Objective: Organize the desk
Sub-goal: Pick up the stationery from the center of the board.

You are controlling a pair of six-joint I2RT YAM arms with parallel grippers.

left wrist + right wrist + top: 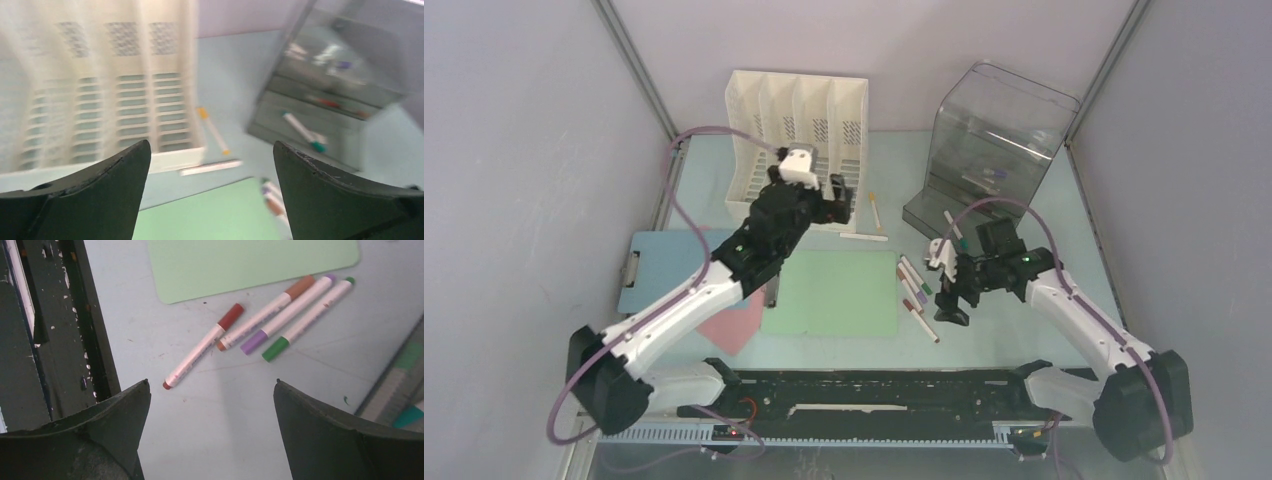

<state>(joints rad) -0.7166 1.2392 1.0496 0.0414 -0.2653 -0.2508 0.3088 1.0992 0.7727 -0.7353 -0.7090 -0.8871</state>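
The desk [904, 170] is a pale mint-green tabletop. Several markers [916, 285] lie loose right of a green board [832, 292]. In the right wrist view they are a red-capped marker [202, 346], a brown one [267, 311], a purple one [287, 314] and a green one [310, 312]. My right gripper [944, 285] hovers over them, open and empty [212, 387]. My left gripper [839, 198] is raised in front of the white file rack [796, 130], open and empty [212, 150].
A clear grey box [994, 140] stands at the back right, with a green-capped marker [952, 226] at its front. A yellow-tipped marker [875, 210] and a white stick [864, 236] lie near the rack. A blue clipboard [669, 268] and a pink sheet [734, 320] lie at the left.
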